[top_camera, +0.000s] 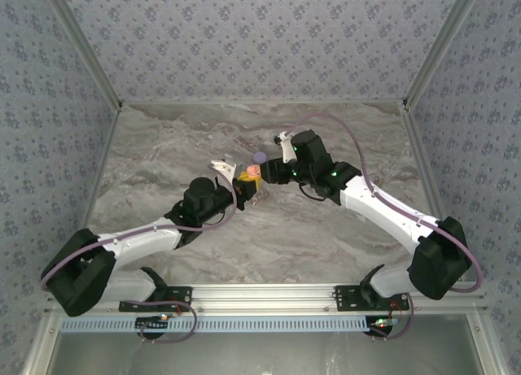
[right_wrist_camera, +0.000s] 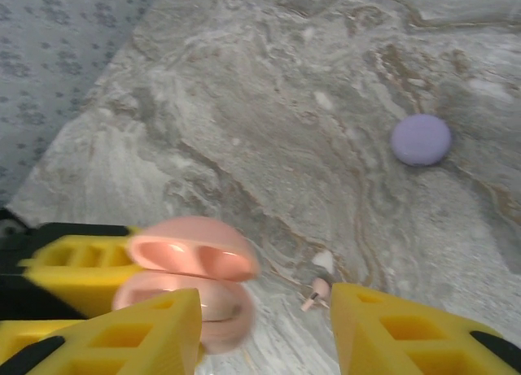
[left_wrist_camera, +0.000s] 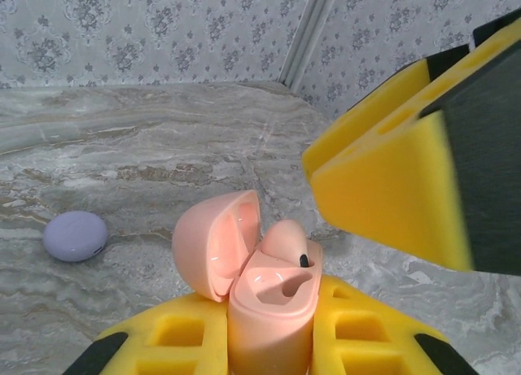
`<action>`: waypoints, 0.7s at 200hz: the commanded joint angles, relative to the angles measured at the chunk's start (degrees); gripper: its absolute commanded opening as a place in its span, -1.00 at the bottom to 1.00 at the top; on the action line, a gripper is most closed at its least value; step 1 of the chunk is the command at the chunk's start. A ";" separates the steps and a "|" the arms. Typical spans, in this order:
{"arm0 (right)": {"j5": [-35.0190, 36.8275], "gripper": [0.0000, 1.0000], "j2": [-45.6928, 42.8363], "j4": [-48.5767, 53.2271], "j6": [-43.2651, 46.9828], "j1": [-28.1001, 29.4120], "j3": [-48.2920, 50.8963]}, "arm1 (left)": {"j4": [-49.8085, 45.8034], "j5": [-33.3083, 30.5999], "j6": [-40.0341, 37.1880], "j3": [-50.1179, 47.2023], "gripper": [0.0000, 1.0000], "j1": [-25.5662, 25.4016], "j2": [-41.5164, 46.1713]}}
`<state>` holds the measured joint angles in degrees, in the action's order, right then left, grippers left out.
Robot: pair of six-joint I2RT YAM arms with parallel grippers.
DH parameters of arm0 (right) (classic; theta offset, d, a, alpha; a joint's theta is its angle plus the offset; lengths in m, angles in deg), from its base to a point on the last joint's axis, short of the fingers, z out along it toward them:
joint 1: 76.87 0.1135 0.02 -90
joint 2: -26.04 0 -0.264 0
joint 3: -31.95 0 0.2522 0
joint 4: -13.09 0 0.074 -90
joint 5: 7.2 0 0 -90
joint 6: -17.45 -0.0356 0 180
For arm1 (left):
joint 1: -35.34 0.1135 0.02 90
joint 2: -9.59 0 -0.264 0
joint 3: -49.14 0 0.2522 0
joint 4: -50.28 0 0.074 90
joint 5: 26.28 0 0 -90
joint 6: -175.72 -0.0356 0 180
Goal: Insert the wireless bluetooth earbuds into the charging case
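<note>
— While the left gripper (left_wrist_camera: 269,342) is clamping the pink charging case (left_wrist_camera: 273,298), lid standing open, where are the earbuds sitting?

— One pink earbud (left_wrist_camera: 285,243) is resting in the case. A second earbud (right_wrist_camera: 316,291) is lying on the table (right_wrist_camera: 244,106), below the right gripper (right_wrist_camera: 260,334), whose fingers are standing apart, gripping nothing. A lilac case (right_wrist_camera: 421,139) is lying well apart.

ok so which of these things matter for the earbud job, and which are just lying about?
Job: open pink plastic charging case, clamped in left gripper; pink earbud seated in it; loose pink earbud on the marble table; open right gripper.
Lying about: closed lilac round case, untouched.
</note>
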<state>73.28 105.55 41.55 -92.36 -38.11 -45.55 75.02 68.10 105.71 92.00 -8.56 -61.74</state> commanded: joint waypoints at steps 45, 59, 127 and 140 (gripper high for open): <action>7.59 -0.03 5.87 13.01 2.77 -2.15 -4.08 | -17.15 -4.34 -4.90 0.21 -0.63 -0.31 13.07; 6.24 -0.03 8.64 14.28 2.66 -2.38 -6.41 | -20.30 -5.36 -5.55 -0.01 -0.62 -0.31 16.06; 1.63 -0.05 21.88 14.76 0.75 -0.97 -10.32 | -28.97 -8.99 -5.66 -0.71 -0.60 -0.18 25.18; 0.95 -0.06 23.86 14.75 0.36 -0.46 -11.50 | -29.57 -9.26 -5.45 -0.67 -0.59 -0.18 25.84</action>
<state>76.34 126.62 54.97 -90.83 -39.66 -53.64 48.36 60.65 100.72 91.56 -8.56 -37.63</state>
